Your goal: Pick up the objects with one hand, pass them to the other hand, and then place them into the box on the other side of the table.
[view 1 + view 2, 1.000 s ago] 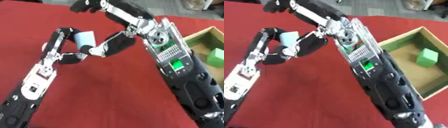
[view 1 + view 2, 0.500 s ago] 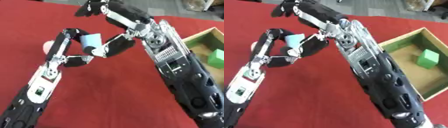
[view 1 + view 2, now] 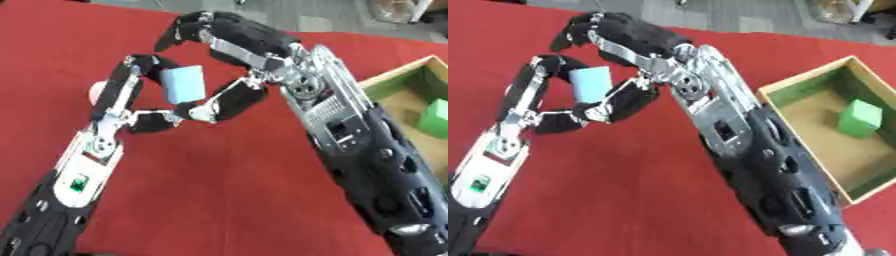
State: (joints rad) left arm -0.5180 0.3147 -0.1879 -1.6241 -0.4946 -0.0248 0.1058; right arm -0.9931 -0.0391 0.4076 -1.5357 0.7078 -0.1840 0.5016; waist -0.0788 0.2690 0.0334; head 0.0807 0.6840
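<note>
A: Where is the block right now?

B: The light blue block [image 3: 182,84] is up off the red table [image 3: 219,200], caught between the two hands. The left hand [image 3: 140,102] has it: its fingers [image 3: 131,75] curl over the top from the far side and the thumb [image 3: 153,121] bends in below, so the block sits pinched in the loop they make.

A: And the right hand?

B: The right hand [image 3: 241,60] is just beside it, on the block's right. Its thumb [image 3: 229,102] reaches down along the block's right edge and meets the left thumb under the block. Its fingers [image 3: 188,30] arch above and beyond the block, curled but spread away from it, not closed on it. I cannot tell whether the right thumb actually presses the block or only lies next to it.

A: Anything else near the fingers?

B: A small pale round thing [image 3: 99,90] shows on the table just behind the left fingers, mostly hidden.

A: And the box?

B: The wooden box [image 3: 807,87] lies well apart from both hands, off past the right forearm, with a green cube [image 3: 859,119] inside it toward its far right.
</note>
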